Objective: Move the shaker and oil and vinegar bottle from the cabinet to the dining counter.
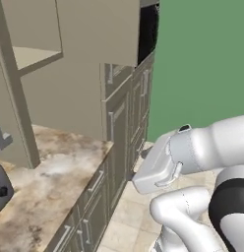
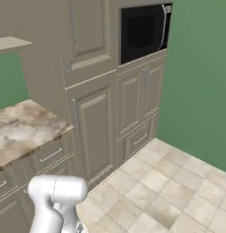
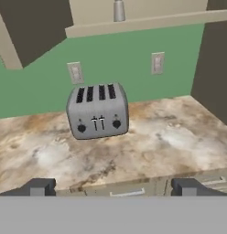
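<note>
Gleaming silver-grey cylindrical shaker [image 3: 118, 11].

A silver toaster [image 3: 98, 111] is set on the marbled worktop [image 3: 170, 137] at centre frame. At the top of the frame, the shaker [image 3: 118, 11] is seen standing on the beige cabinet shelf [image 3: 147, 22].

No text, label, brand, number or sign can be read on anything here. The silver four-slot toaster [image 3: 98, 111] on the marbled stone worktop [image 3: 170, 137] carries only plain dark knobs and levers, and the two pale wall outlets [image 3: 157, 63] on the green backsplash are blank.
</note>
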### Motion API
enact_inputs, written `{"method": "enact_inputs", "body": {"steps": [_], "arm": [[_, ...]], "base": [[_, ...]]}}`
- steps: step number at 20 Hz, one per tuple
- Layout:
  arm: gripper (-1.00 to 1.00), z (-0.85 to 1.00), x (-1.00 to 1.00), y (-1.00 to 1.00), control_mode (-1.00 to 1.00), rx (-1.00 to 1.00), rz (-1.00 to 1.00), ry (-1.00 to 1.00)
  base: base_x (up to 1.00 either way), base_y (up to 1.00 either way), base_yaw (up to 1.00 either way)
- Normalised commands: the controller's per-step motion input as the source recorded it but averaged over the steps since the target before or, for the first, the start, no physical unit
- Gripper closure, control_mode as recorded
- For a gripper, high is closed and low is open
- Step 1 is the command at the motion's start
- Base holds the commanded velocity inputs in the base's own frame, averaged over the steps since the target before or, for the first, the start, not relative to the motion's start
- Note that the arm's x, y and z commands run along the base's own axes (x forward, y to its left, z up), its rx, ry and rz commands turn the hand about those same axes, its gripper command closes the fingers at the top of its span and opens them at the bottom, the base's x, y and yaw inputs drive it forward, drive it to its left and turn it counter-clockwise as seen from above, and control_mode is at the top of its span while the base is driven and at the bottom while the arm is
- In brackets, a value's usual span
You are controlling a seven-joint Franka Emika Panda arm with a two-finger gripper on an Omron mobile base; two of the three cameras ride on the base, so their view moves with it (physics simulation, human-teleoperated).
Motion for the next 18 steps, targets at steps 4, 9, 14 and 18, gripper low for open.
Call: {"method": "enact_inputs", "body": {"steps": [4, 9, 14, 18], "arm": [[-1.0, 0.0, 0.0, 0.0, 1.0, 0.0, 0.0, 0.0], [-1.0, 0.0, 0.0, 0.0, 1.0, 0.0, 0.0, 0.0], [-1.0, 0.0, 0.0, 0.0, 1.0, 0.0, 0.0, 0.0], [-1.0, 0.0, 0.0, 0.0, 1.0, 0.0, 0.0, 0.0]], "base": [[0.73, 0.26, 0.36], [0.56, 0.08, 0.33], [0.53, 0.0, 0.31], [0.57, 0.05, 0.32]]}}
